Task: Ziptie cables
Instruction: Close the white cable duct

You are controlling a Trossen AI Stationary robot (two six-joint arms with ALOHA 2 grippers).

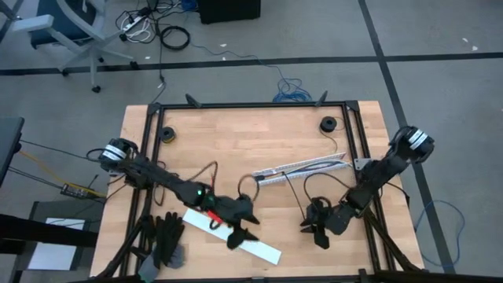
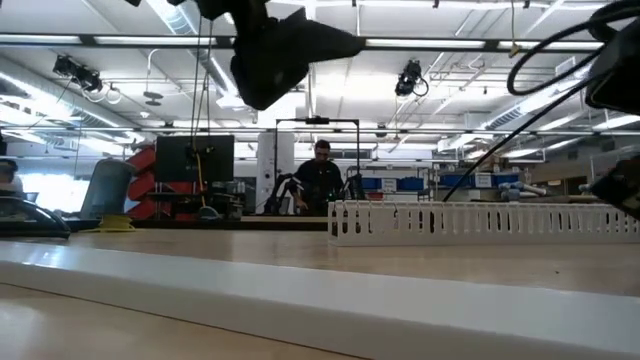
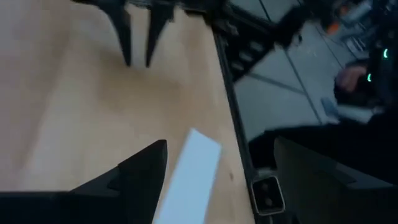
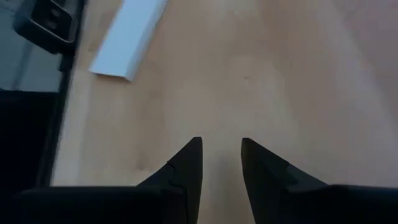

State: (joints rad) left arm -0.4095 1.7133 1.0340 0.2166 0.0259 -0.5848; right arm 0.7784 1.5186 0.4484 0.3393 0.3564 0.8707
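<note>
Your left gripper (image 1: 245, 233) hangs over the flat white plastic strip (image 1: 233, 235) at the front of the pale wooden table (image 1: 251, 134), jaws spread wide with nothing between them. Your right gripper (image 1: 317, 229) sits near the front right, its fingers a narrow gap apart around nothing. The thin loose cables (image 1: 211, 174) trail near mid-table, in the long white slotted plastic channel (image 1: 300, 168)
</note>
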